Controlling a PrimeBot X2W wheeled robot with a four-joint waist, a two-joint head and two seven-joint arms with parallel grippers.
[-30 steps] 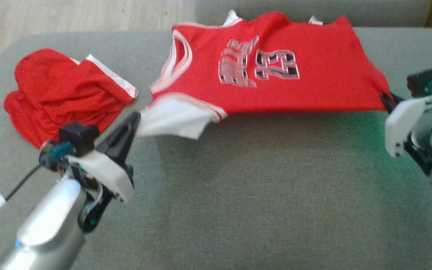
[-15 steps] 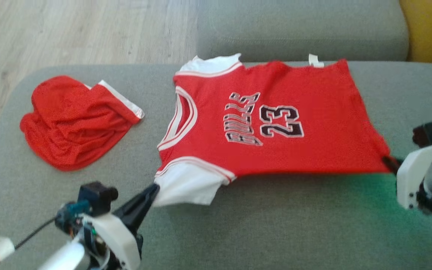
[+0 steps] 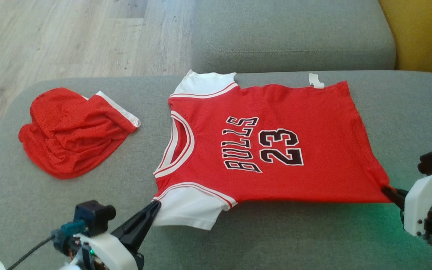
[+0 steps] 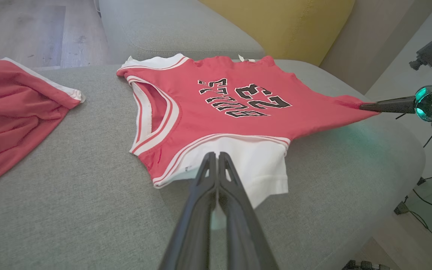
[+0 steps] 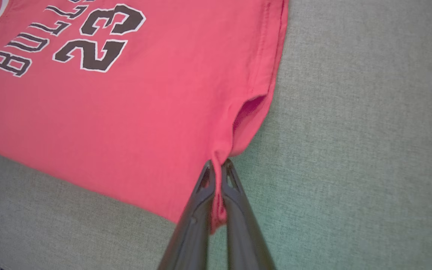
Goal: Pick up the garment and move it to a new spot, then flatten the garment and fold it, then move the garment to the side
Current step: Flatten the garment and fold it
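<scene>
Head view: jersey (image 3: 313,120) stretched between left claw (image 3: 156,204) and right claw (image 3: 386,190), both pinching it

Jersey (image 3: 313,123) dragged toward robot, flatter; L end effector (image 3: 155,205) & R end effector (image 3: 386,189) drew back.

The jersey (image 3: 268,142) is spread at the middle of the sofa seat (image 3: 276,240), with the neck turned to 9 o'clock and the hem to 3 o'clock. A second garment (image 3: 73,131) is laid bunched on the same seat at 9 o'clock of the jersey, well apart from it. The back cushion (image 3: 291,37) is set behind the jersey at 12 o'clock, the floor (image 3: 69,37) is seen at 11 o'clock, and another cushion (image 3: 422,33) at 1 o'clock. The near sleeve (image 3: 189,210), at 7 o'clock, is pinched by the left gripper (image 3: 156,205). The near hem corner, at 4 o'clock, is pinched by the right gripper (image 3: 386,189) and raised off the seat.
</scene>
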